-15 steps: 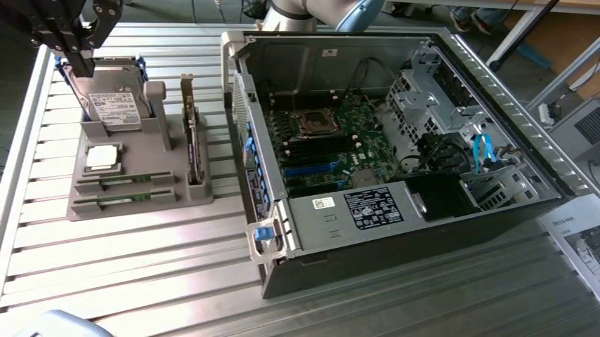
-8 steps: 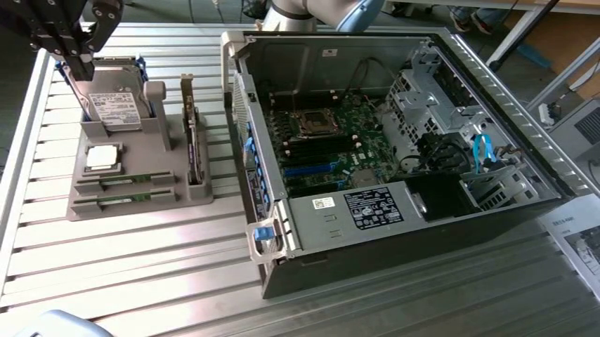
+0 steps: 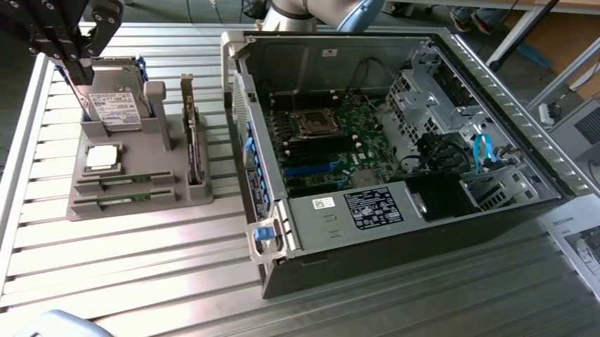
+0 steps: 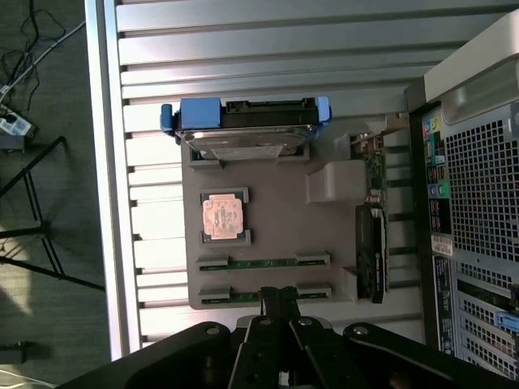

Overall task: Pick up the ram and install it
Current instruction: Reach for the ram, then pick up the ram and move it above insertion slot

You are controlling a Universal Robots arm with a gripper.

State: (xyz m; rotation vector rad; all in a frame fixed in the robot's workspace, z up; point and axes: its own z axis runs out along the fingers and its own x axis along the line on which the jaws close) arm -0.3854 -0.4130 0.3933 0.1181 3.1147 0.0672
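Fingers: black fingers (image 4: 268, 304) of the gripper (image 4: 276, 292) pressed together, nothing between them.
Gripper position: hangs well above the grey moulded parts holder (image 4: 276, 203) in the exterior view. In the wrist view its tips line up over the outer ram stick (image 4: 243, 294).
Ram: 2 slim green circuit-board sticks with small dark chips, on edge in parallel slots at the holder's end away from the hard drive. The inner ram stick (image 4: 263, 262) lies just beside the outer one. Both seated, neither lifted.
Why on edge: long top edge faces up, likely so a pinch from above can take it.
Processor: 1 small square metal processor chip (image 4: 221, 216), flat in a corner-tabbed recess that probably keeps it from sliding.
Hard drive: 1 silver hard drive in a blue plastic caddy (image 4: 243, 130), standing on edge in its cradle.
Expansion card: 1 taller green card with a metal bracket (image 4: 373, 243), upright in a slot on the holder's side nearest the case.
Case: 1 open dark tower computer case (image 3: 394, 232) on its side, panel off, green motherboard (image 3: 328, 133) facing up, presumably for access from above.
Table: ribbed aluminium table (image 3: 140, 281) under everything.
Progress: pick not yet made, by my reading.
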